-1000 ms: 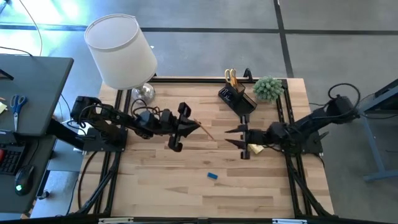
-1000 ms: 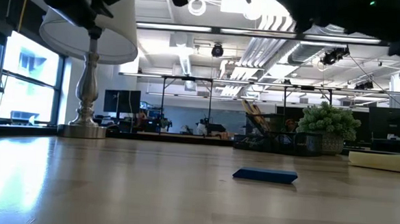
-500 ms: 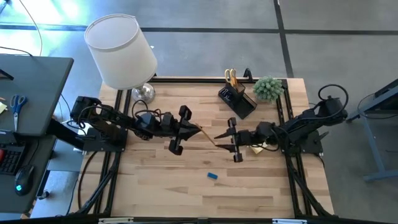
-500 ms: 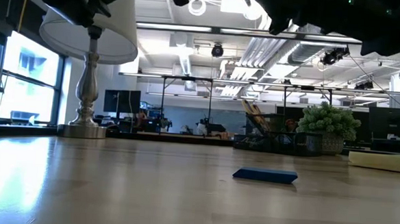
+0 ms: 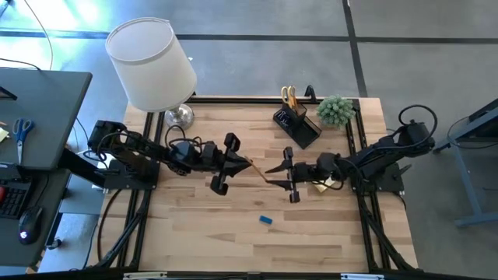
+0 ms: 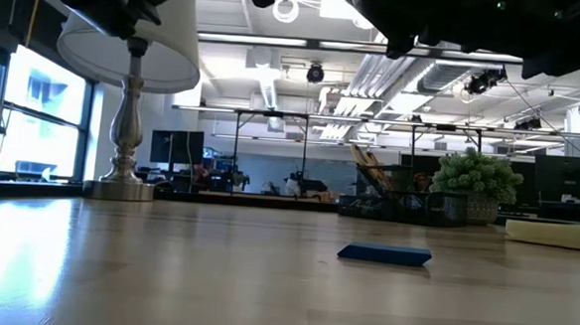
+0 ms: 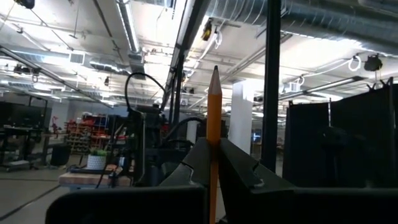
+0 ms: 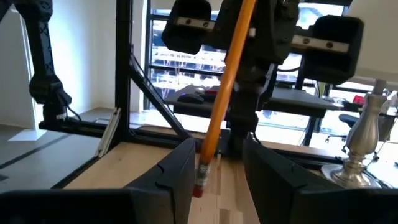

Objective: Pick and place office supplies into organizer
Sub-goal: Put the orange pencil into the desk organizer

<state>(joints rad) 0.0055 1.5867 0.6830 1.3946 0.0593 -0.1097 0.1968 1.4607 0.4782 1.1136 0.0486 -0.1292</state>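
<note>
At frame center in the high view, an orange pencil [image 5: 256, 166] is clamped in the closed left gripper [image 5: 243, 162]. The right gripper [image 5: 275, 175] is held with its fingers spread around the pencil's eraser end. The organizer [image 5: 296, 124] is seen upper right on the bench [image 5: 202, 225].

A large open lab or workshop floor: exposed ducts [image 6: 395, 64] and strip lights fill the top of the low view, metal-framed workbenches [image 6: 271, 152] stand behind, and a desk with a keyboard [image 5: 9, 198] sits at the high view's left edge.
</note>
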